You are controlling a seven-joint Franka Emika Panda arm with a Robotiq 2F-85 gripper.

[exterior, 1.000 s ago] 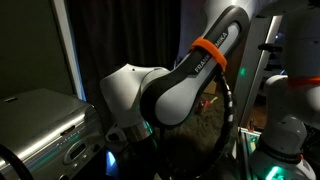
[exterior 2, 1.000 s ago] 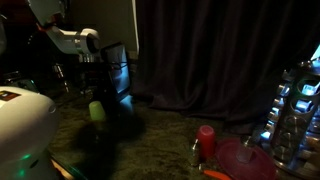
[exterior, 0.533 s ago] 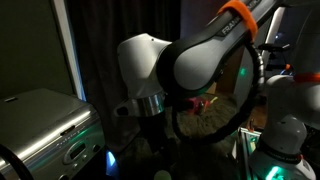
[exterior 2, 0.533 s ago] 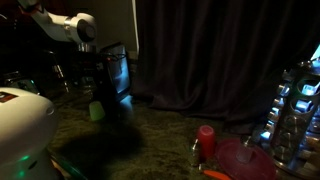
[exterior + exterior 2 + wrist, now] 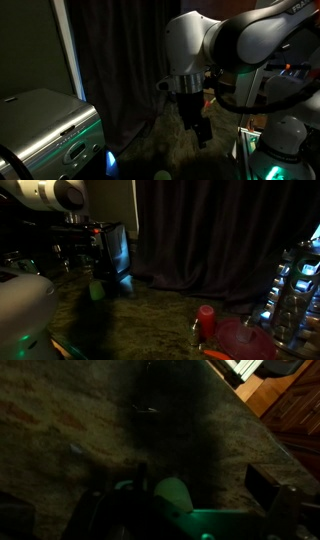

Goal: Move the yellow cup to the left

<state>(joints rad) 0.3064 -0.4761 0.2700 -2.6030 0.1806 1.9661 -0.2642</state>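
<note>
The fingers of the gripper point(image 5: 202, 132) point down, and they are too dark in every view to tell whether they are spread or closed. Nothing can be seen between them in the exterior view that shows them. In the wrist view only vague dark shapes sit at the bottom corners, with a green glow between them.

The yellow cup point(image 5: 175, 493) shows low in the middle of the wrist view. It stands on a speckled, stone-like surface point(image 5: 60, 420). In an exterior view the yellow cup point(image 5: 97, 290) stands upside down on the same dark surface point(image 5: 160, 310), below the arm and clear of it, with a bluish light just beside it.

The white arm point(image 5: 215, 40) reaches in from the upper right in an exterior view and bends down to the gripper. In an exterior view the arm point(image 5: 55, 192) shows only as a pale, blurred shape in the top left corner.

A dark curtain point(image 5: 200, 230) hangs behind the surface. Well apart from the cup, a small red item point(image 5: 205, 315) stands beside a round pink dish point(image 5: 245, 340), with clear bottles point(image 5: 295, 290) near them. A metal case point(image 5: 40, 130) sits at the left edge, and a wooden floor point(image 5: 290, 410) shows past the surface's edge.
</note>
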